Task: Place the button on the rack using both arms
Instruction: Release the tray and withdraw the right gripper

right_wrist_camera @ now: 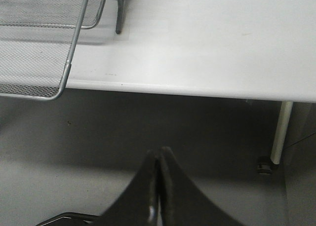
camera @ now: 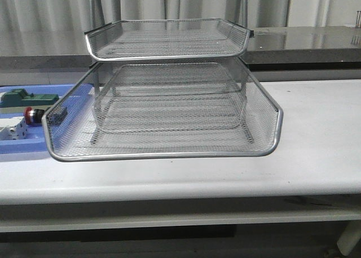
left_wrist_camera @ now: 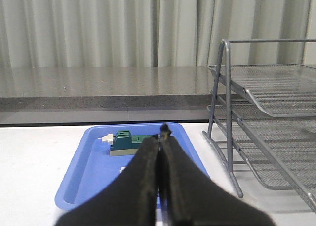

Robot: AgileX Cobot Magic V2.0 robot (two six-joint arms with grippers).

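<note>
The button (camera: 32,115) lies on its side in the flat blue tray (camera: 22,146) at the left end of the white table (camera: 316,134), just beside the lower left corner of the rack (camera: 169,109). Its red round head faces the left edge of the front view with the black collar right behind it, so the long axis runs roughly left to right across the tray; the body end is hidden behind the rack's mesh wall and chrome rim. A green block (camera: 25,98) sits farther back in the same tray, and a white block (camera: 12,132) lies just in front of the button. The rack stands mid-table, its widest bottom tier reaching toward the near edge and a narrower tier above it. The left gripper (left_wrist_camera: 163,132) hangs over the near part of the blue tray with its two black fingers pressed together, holding nothing; the green block (left_wrist_camera: 124,143) is beyond its tips. The right gripper (right_wrist_camera: 160,152) is off the table's front edge, above the floor, fingers likewise closed together and empty, the rack's corner (right_wrist_camera: 64,85) well apart from it
</note>
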